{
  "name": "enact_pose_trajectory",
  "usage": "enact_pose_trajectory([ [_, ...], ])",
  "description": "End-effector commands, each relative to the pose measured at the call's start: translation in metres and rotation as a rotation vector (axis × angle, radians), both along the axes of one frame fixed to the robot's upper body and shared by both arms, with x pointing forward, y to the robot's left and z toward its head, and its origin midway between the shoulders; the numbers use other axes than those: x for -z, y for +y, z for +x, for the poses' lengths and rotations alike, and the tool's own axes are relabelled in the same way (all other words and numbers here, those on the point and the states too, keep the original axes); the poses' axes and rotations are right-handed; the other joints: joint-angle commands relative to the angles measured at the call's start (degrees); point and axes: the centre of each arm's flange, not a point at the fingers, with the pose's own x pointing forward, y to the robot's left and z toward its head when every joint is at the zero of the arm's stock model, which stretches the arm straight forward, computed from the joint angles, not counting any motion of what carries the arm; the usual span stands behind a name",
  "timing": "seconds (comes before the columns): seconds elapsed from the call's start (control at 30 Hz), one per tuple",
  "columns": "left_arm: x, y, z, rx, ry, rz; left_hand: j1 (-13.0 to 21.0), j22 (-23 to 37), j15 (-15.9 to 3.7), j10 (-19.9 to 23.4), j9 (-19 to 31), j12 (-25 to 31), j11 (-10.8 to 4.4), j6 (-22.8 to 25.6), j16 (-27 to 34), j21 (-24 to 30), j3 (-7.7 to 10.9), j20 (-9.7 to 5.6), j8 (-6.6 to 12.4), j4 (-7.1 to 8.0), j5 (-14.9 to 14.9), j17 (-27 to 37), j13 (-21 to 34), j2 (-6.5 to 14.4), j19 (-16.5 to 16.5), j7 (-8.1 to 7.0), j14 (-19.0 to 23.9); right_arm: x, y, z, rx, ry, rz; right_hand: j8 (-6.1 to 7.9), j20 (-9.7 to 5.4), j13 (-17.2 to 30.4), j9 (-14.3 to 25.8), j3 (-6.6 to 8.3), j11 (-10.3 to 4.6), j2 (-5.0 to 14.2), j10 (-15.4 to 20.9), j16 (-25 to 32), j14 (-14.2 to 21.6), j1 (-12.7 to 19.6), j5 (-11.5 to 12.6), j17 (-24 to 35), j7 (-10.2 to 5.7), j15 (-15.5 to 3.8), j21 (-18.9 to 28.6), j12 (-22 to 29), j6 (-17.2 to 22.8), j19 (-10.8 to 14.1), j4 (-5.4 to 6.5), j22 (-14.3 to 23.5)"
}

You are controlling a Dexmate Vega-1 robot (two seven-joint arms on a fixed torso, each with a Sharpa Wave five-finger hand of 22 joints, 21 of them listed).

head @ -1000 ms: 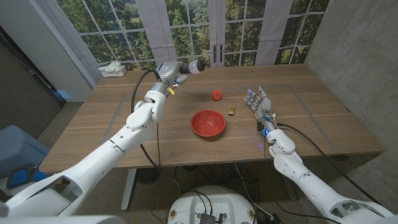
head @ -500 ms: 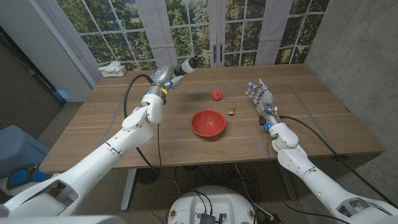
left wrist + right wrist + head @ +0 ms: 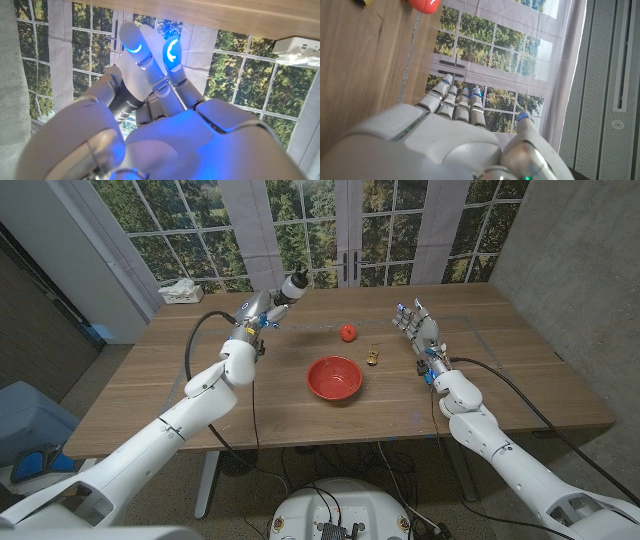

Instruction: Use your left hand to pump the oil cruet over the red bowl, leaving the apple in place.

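**A:** Where's the oil cruet [image 3: 294, 286] at this point?

**B:** Up in the left hand [image 3: 268, 304], off the bench [image 3: 150, 380]. In the head view it pokes out past the fingers, tilted, over the far left part of the wood. In the left wrist view the fingers [image 3: 172, 75] are wrapped round a dark cylinder, which I take to be its body.

**A:** So it's over the red bowl [image 3: 334, 377]?

**B:** No. The bowl sits near the middle of the bench, well apart from the hand and nearer the robot. My guess is that the cruet is held high so it can be carried across without knocking anything.

**A:** And the apple [image 3: 348, 332]?

**B:** On the wood just beyond the bowl, touching nothing. It lies close to a straight path from the hand to the bowl, so height makes sense. Beside the bowl, on its right, there's a small yellowish thing [image 3: 372, 357]; I can't tell what it is.

**A:** What about the right hand [image 3: 418, 336]?

**B:** Holding nothing, fingers spread and pointing away from the robot, on the right side of the bench. It's clear of the bowl, presumably parked so the left arm has room. The right wrist view shows the same loose fingers, with the apple's edge beyond them.

**A:** How far along, then?

**B:** The cruet is in the grip; moving it over the bowl and pumping are not yet done.
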Motion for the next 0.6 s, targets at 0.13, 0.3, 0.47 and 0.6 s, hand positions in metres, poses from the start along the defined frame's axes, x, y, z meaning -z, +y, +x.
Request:
enact_pose_trajectory([
  [0.13,0.028,0.016,0.003,0.157,0.063,-0.210,2.78,-0.79,0.01,5.18,0.24,-0.19,-4.24,-0.62,-1.14,-0.44,4.58,-6.64,-0.50,4.68,-0.36,-0.77,0.32,3.57,-0.50,0.65,-0.78,-0.009,0.002,-0.012,0.000,-0.020,-0.036,-0.25,0.10,0.12,0.14,0.13,0.11,0.18,0.56,-0.30,0.47,0.44,-0.20,-0.07,0.07,0.00,-0.04,0.14,0.37,0.55,-0.55,0.18],
  [0.3,0.035,0.017,0.005,0.189,0.080,-0.243,2.86,-1.34,-0.01,5.02,0.25,-0.40,-4.11,-1.08,-1.34,-0.55,4.66,-6.65,-0.58,4.67,-0.46,-1.04,0.33,3.60,-0.56,0.71,-0.79,-0.010,0.001,-0.012,-0.007,-0.017,-0.037,-0.26,0.02,0.12,0.14,0.12,0.10,0.18,0.57,-0.31,0.49,0.42,-0.20,-0.08,0.04,-0.04,-0.04,0.14,0.36,0.61,-0.58,0.17],
  [0.47,0.039,0.020,0.007,0.221,0.093,-0.266,2.91,-1.79,0.00,4.48,0.25,-0.73,-3.00,-1.52,-1.41,-0.54,4.72,-6.65,-0.59,4.67,-0.58,-1.14,0.36,3.58,-0.58,0.73,-0.69,-0.011,0.000,-0.015,-0.009,-0.021,-0.038,-0.28,0.05,0.12,0.15,0.13,0.03,0.21,0.58,-0.33,0.46,0.42,-0.21,-0.10,0.09,-0.10,-0.07,0.13,0.31,0.60,-0.61,0.17],
  [0.6,0.041,0.023,0.006,0.252,0.100,-0.293,2.92,-1.90,0.01,4.22,0.26,-0.88,-2.80,-1.68,-1.43,-0.49,4.75,-6.65,-0.58,4.68,-0.62,-1.15,0.37,3.56,-0.71,0.75,-0.70,-0.012,-0.001,-0.017,-0.008,-0.021,-0.044,-0.27,0.09,0.12,0.14,0.13,0.10,0.22,0.56,-0.33,0.50,0.41,-0.21,-0.12,0.09,0.04,-0.07,0.11,0.34,0.65,-0.63,0.17],
])
